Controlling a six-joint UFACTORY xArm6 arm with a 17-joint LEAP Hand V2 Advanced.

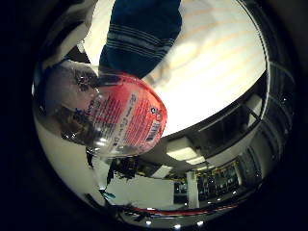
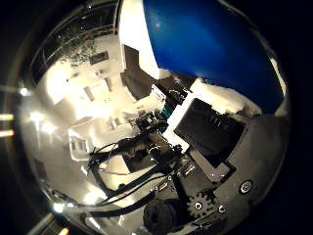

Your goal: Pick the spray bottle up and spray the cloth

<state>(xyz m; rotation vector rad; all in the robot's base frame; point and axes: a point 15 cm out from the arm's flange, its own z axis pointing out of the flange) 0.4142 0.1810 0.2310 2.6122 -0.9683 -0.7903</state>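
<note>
The spray bottle (image 1: 120, 120) is clear plastic with a red label and fills much of the little finger side view, close against the palm. Its blue spray head (image 2: 215, 44) looms large in the thumb side view. My right hand (image 2: 210, 142) has its black and white fingers curled beside that blue head, holding the bottle. A white finger (image 1: 67, 33) also shows at the bottle's far side. Beyond the bottle, the dark blue cloth (image 1: 139, 33) with pale stripes lies on the white table (image 1: 216, 62). The bottle covers the cloth's near edge.
The table's edge (image 1: 211, 120) runs just past the bottle, with dark furniture and shelving (image 1: 216, 183) in the room behind. The arm's black links and a gear (image 2: 198, 205) reach in beside the hand. Bright room lights (image 2: 29, 117) shine at one side.
</note>
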